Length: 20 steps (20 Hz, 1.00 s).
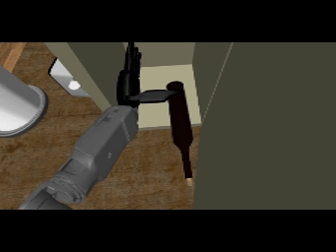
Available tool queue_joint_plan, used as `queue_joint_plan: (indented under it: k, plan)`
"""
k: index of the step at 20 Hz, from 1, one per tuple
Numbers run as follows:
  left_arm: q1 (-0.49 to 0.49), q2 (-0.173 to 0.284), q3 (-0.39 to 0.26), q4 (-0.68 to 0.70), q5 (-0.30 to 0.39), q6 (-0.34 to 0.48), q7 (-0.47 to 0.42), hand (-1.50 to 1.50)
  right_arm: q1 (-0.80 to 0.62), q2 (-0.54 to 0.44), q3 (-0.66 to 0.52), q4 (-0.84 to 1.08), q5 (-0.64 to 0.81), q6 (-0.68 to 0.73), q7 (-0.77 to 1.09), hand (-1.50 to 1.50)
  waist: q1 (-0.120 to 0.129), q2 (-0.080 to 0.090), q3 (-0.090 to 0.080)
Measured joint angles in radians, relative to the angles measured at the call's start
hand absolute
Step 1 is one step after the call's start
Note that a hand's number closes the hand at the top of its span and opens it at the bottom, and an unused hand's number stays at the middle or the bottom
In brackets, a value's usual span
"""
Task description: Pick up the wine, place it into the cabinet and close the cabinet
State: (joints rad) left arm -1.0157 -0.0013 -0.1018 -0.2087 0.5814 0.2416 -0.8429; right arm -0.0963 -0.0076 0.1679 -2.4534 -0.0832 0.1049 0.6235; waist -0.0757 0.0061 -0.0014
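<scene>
Fingers (130,64) of the left hand (129,86) straight, pointing away along the cabinet's left wall; released, nothing clasped. Thumb (154,96) stuck out sideways, its tip touching the thick end of the wine bottle (181,128).

Nearest: grey forearm (97,147) enters at the lower left and runs up across the wooden worktop (149,167). Bottle's tan-tipped neck lies just right of it, over the worktop and close beside the lower edge of the open door (280,128), the big olive panel filling the right side.

Middle: bottle body crosses the front edge of the cabinet (90,69). Only the thick end is over the pale cabinet floor. Cannot tell whether the bottle lies flat or leans.

Far: hand inside the opening, by the left wall. Outside that wall, at the worktop's left edge, a pale cylinder (7,101) and, beyond it, a small white item (63,74); neither is identifiable. Right hand not seen.

Judgement: bottle is only partly in, so placing is unfinished and the door not yet due.

To do the step well:
- Get the whole bottle past the front edge; a thumb-tip contact at the far end will not draw the neck in.
- Work from the neck end, or take hold of the body, and slide it inward along its own length.
- Keep it off the door's edge; the neck sits near it.
- Clear the hand from the opening before swinging the door, and check the neck no longer blocks its path.
</scene>
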Motion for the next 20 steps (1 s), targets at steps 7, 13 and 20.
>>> queue_joint_plan:
  k: [7,13,20]
  plan:
    - [0.174,0.001,-0.207,-0.226,0.125,0.081,0.043,-1.50,0.017,-0.013,-0.015,-0.008,0.007,-0.001,0.004,-1.50,0.029,-0.008,0.001]
    - [0.342,0.001,-0.416,-0.514,0.180,0.259,0.075,-1.50,0.036,-0.009,-0.018,-0.008,0.019,-0.010,-0.013,-1.50,0.057,-0.010,0.001]
    - [0.536,0.009,-0.545,-0.825,0.107,0.395,0.122,-1.50,0.080,-0.016,-0.031,-0.019,0.029,0.000,-0.043,-1.50,0.074,-0.011,0.002]
